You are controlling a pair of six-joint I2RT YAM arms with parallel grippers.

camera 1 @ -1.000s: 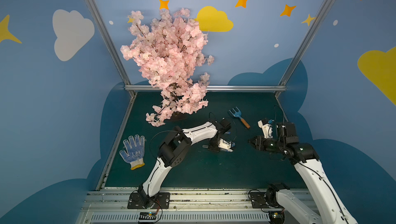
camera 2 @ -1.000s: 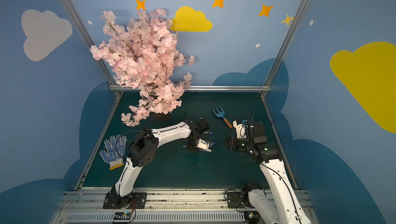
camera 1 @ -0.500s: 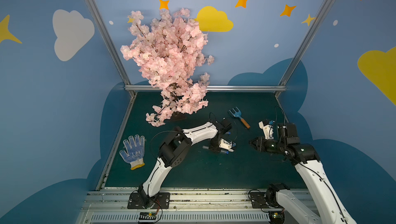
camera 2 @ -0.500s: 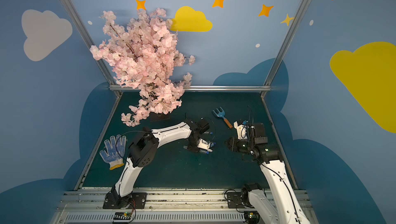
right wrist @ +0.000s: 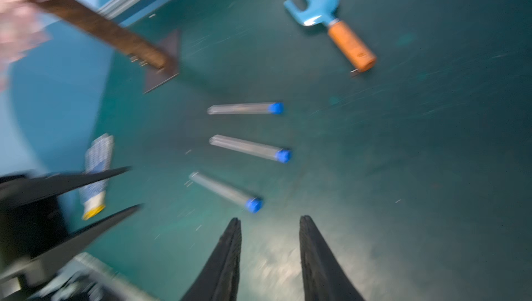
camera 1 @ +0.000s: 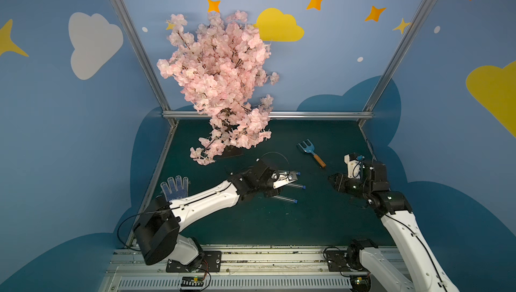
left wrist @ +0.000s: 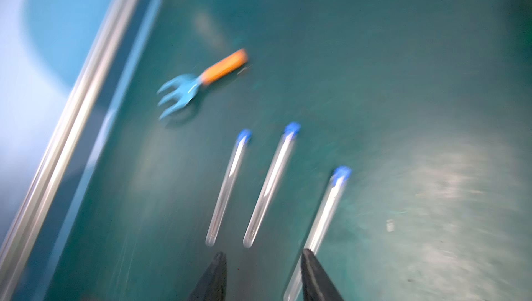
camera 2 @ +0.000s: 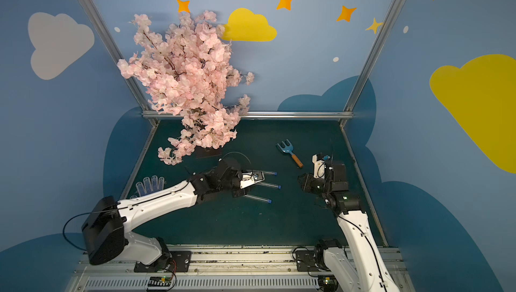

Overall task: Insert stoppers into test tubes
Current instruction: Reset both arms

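Nearest: left gripper [left wrist: 263,252], jaws apart, holding nothing, above the rounded ends of three tubes [right wrist: 247,147]. One tube runs beside a jaw, contact unclear in the blur. The right gripper [right wrist: 270,217], jaws apart and empty, sits well to their right. Tubes lie fanned on the mat [camera 1: 251,226], a blue stopper [right wrist: 283,155] in each mouth. A glove [camera 1: 175,188] lies at the left edge. The rake [camera 1: 311,152] is beyond the tubes, the tree [camera 1: 223,81] at back.
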